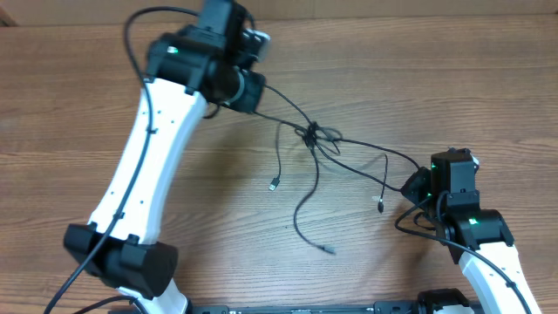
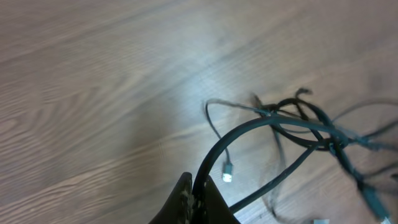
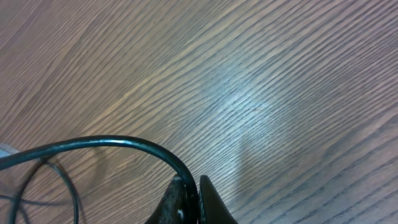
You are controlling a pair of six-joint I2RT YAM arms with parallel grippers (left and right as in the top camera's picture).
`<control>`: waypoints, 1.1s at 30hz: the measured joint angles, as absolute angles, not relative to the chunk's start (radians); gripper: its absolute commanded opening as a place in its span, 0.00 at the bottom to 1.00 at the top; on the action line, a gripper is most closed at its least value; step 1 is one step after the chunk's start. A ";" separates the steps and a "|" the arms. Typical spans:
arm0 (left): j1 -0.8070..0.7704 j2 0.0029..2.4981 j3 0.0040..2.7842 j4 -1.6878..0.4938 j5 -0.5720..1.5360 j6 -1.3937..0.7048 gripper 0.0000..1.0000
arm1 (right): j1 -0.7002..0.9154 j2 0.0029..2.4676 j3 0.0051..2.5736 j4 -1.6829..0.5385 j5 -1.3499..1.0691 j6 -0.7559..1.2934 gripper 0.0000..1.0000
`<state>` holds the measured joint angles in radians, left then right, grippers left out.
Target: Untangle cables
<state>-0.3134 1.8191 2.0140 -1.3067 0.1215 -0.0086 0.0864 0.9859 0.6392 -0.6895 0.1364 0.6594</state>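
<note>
Thin black cables hang knotted over the table's middle, with loose ends trailing down to small plugs. My left gripper at the upper left is shut on one cable, which arcs from its fingertips toward the knot. My right gripper at the right is shut on another cable that bends into its fingertips. Both held strands run to the knot. A silvery plug hangs above the table below the left gripper.
The wooden table fills the view. A second plug end is beside the right gripper, and another is at the lower middle. The left arm spans the left side.
</note>
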 measured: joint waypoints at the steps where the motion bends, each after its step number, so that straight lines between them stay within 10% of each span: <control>1: -0.290 1.807 2.013 -1.296 0.118 -0.025 0.04 | 0.087 0.986 0.639 -0.688 0.140 0.662 0.04; 19: -0.183 1.686 2.013 -1.227 0.410 -0.118 0.05 | 0.086 0.986 0.639 -0.582 0.074 0.672 0.04; 26: -0.223 1.686 2.013 -1.270 0.489 0.004 0.23 | 0.086 0.986 0.639 -0.541 -0.004 0.655 0.04; 30: -0.223 1.686 2.013 -1.282 0.495 0.027 0.26 | 0.086 0.986 0.639 -0.541 -0.021 0.653 0.45; 33: -0.228 1.686 2.013 -1.287 0.497 0.038 0.60 | 0.086 0.986 0.639 -0.542 -0.023 0.650 0.49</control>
<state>-0.2279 1.6859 2.0129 -1.2873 0.4973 0.0376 0.0856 0.9859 0.6392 -0.5415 -0.0227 0.6498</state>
